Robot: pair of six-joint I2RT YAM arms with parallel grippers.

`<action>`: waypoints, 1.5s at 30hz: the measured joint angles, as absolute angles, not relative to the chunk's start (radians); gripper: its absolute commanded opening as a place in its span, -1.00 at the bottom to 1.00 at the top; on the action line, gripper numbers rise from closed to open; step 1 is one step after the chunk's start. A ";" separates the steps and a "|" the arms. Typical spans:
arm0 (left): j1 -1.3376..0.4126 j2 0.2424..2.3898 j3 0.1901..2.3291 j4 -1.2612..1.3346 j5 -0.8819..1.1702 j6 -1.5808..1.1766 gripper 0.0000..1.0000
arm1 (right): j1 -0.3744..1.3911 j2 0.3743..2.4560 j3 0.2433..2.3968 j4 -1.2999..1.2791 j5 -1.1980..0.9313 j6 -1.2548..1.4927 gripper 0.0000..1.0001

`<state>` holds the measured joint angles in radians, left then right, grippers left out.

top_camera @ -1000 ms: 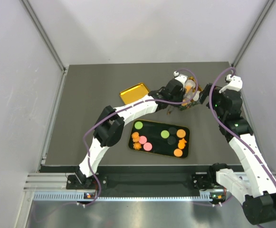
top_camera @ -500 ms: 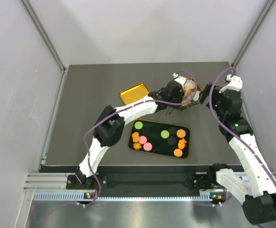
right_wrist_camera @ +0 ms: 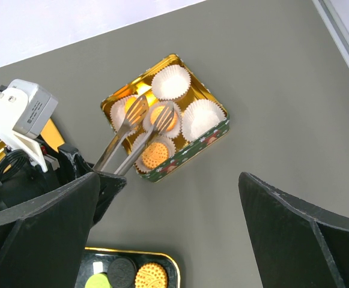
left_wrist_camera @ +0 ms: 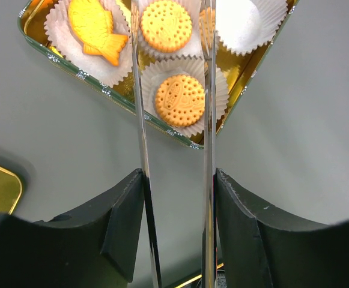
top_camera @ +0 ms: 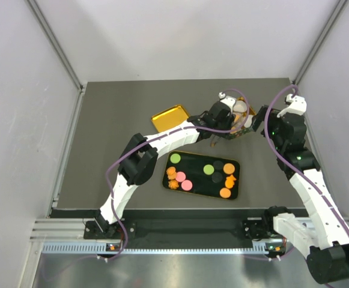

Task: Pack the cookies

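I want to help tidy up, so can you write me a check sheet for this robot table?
Surface: dark grey table, flat.
Job's things: cookies on the black tray; more cookies sit in paper cups inside the tin.
Clutter: gold lid lying on the table, apart from the tin.
Hands: left hand holds tongs over the tin; right hand open, empty.
Cables: purple cables run along both arms.
Surroundings: white walls; metal rails along the table's edges.
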<state>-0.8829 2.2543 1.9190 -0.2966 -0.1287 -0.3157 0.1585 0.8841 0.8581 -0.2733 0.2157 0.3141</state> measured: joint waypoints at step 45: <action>-0.885 1.189 1.058 -0.744 -0.146 -0.493 0.01 | 0.157 0.928 0.858 -0.271 0.171 0.315 0.99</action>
<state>-0.8852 1.1893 1.0576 -0.7444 -0.1455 -0.4931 0.1566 0.9276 0.8581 -0.2707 0.1711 0.3149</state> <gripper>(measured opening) 0.507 0.996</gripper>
